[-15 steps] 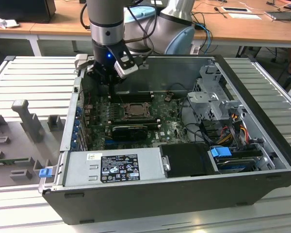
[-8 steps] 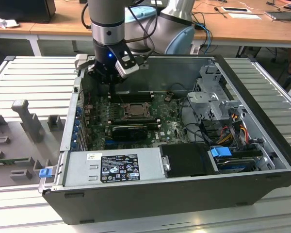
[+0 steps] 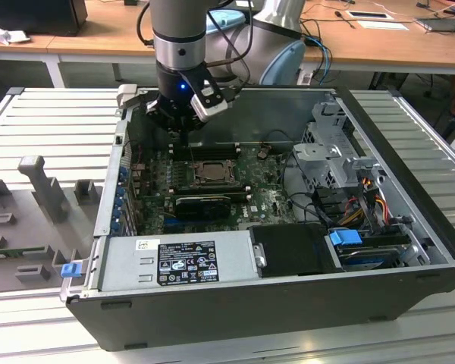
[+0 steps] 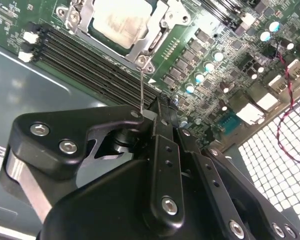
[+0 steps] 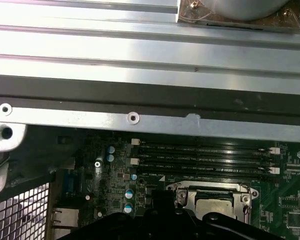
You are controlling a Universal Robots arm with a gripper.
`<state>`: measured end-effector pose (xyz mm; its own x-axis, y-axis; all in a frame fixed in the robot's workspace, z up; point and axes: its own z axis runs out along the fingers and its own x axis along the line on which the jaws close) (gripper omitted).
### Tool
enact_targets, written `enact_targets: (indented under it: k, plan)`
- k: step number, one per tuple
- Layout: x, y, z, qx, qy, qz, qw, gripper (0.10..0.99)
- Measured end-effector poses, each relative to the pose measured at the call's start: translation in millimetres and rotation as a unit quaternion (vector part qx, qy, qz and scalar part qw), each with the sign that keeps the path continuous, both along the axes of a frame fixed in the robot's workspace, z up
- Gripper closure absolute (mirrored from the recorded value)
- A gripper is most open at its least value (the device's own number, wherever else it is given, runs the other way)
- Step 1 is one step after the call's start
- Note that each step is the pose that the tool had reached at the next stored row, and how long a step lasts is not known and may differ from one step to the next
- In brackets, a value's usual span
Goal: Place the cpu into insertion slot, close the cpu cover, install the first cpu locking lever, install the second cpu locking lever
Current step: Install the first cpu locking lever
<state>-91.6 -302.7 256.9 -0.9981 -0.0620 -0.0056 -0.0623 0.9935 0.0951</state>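
The cpu (image 4: 121, 22) lies silver face up in the insertion slot (image 3: 210, 171), between the memory slots. The cpu cover (image 4: 155, 31) lies flat over it, framing the chip; both also show in the first wrist view, cpu (image 5: 215, 204) and cover (image 5: 190, 197). A thin wire locking lever (image 4: 141, 87) runs from the socket corner to my gripper (image 4: 160, 107), whose black fingers are shut on the lever's end. In the exterior view the gripper (image 3: 183, 135) hangs just behind the socket, low inside the open case.
Long black memory slots (image 4: 85, 57) run beside the socket. A black graphics card (image 3: 202, 203) sits in front of it, the power supply (image 3: 178, 262) at the front. The drive cage (image 3: 334, 148) and cables (image 3: 364, 197) fill the exterior view's right. The case wall (image 5: 150, 75) stands close behind.
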Motion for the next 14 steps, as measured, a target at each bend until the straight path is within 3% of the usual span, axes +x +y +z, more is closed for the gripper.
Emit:
enact_targets:
  k: [14]
  plan:
    - [10.5,0.1,-0.9,0.0001,-0.0001,0.0,1.0,0.98]
